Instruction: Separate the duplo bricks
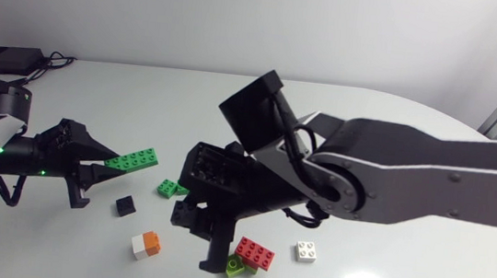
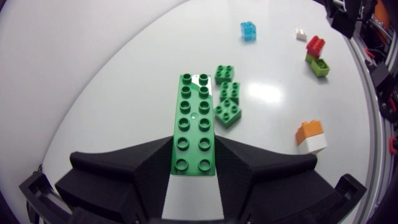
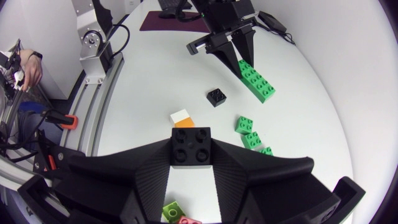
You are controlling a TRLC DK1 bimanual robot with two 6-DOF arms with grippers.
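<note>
My left gripper (image 1: 106, 169) is shut on the near end of a long green brick (image 2: 194, 124), which sticks out ahead of its fingers above the table. My right gripper (image 3: 191, 155) is shut on a small black brick (image 3: 191, 146) near the table's middle (image 1: 199, 236). Between the two grippers lie a few small green bricks (image 1: 169, 188), a second black brick (image 1: 124, 206) and an orange-on-white pair (image 1: 146, 244). A red brick (image 1: 253, 252) sits on a lime one (image 1: 234, 267) beside my right gripper. The left gripper (image 3: 239, 53) and the long green brick (image 3: 256, 81) show ahead in the right wrist view.
A small white brick (image 1: 307, 252) lies right of the red one. A light blue brick (image 2: 248, 30) lies farther off, hidden under my right arm in the head view. A black power adapter (image 1: 2, 59) with cables sits at the back left corner.
</note>
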